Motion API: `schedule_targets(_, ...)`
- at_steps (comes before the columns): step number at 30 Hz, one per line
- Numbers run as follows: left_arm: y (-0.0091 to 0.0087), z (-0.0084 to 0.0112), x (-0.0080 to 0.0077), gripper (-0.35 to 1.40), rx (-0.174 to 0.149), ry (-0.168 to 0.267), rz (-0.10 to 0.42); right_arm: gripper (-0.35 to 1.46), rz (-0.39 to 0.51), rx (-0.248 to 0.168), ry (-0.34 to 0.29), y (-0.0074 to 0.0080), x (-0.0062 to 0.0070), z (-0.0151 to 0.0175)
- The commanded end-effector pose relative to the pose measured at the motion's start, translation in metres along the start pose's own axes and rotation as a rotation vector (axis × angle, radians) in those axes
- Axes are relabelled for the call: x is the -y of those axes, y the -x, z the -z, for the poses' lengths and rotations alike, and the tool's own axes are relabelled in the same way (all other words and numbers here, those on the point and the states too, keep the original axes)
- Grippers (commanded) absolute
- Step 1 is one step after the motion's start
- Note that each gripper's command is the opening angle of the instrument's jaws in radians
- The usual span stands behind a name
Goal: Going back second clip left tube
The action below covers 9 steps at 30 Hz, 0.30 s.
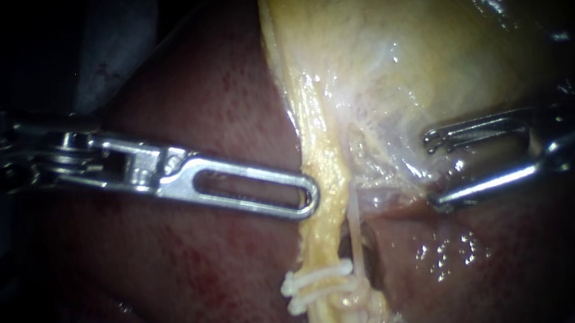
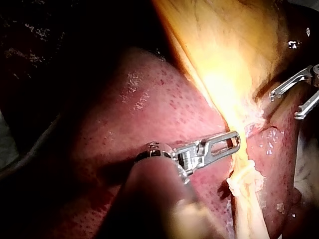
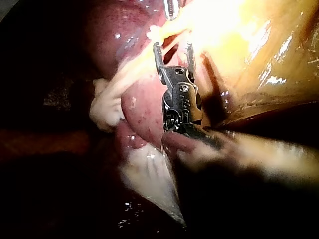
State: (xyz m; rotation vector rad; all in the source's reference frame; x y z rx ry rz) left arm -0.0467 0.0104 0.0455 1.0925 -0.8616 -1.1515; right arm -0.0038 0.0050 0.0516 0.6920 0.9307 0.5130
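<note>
Jaws of the right instrument (image 1: 432,170) stand wide apart, gripping nothing, just right of the left tube (image 1: 325,220). Jaws of the left instrument (image 1: 309,195) lie together, tip touching that tube above two white clips (image 1: 318,284) over the liver (image 1: 193,271)

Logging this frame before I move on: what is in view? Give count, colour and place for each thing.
liver: one, dark red, lying under everything else.
gallbladder: one, pale yellow, upper part of the endoscope view.
yellow tube: one, yellow, running down from the gallbladder over the liver.
thin strand: one, pale, close beside the yellow tube.
clips: apparently two, white, across the lower part of the yellow tube.
left instrument: one, silver, tip against the yellow tube above the clips.
right instrument: one, silver, jaws open, on the other side of the tube, clear of the clips.
</note>
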Motion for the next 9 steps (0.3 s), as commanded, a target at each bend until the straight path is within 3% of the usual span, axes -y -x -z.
schedule_targets(1,0.0000,0.0000,0.0000,-0.35,0.000,0.000,0.000,0.47,0.000,0.000,0.000,0.0000,0.0000,0.0000)
schedule_targets(9,0.0000,-0.0001,-0.0001,-0.35,-0.005,-0.002,0.005,0.47,0.000,0.001,-0.001,0.0001,0.0003,0.0000)
